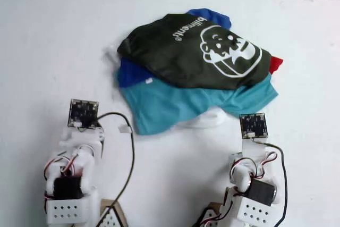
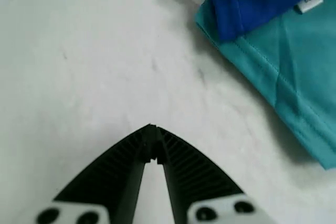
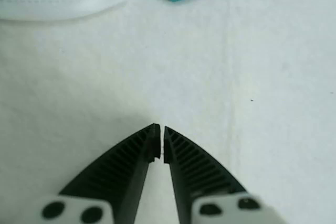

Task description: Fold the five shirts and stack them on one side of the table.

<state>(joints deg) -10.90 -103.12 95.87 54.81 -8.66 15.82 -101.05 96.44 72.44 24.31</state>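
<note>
1. My left gripper (image 2: pixel 154 132) is clenched on nothing, over bare table (image 1: pixel 42 41) just short of the teal shirt (image 1: pixel 180 104)
2. By my judgement nothing is folded yet: all five shirts lie in one loose heap mid-table, with the dark shirt (image 1: pixel 196 51) on top and the blue shirt (image 1: pixel 130 73), white shirt (image 1: pixel 204 120) and red shirt (image 1: pixel 274 65) peeking out, so every fold and the stacking remain
3. The heap's long axis runs across the table, side to side, and the dark shirt slants slightly toward the right arm
4. My right gripper (image 3: pixel 161 132) is likewise closed and empty, near the white shirt's edge
</note>
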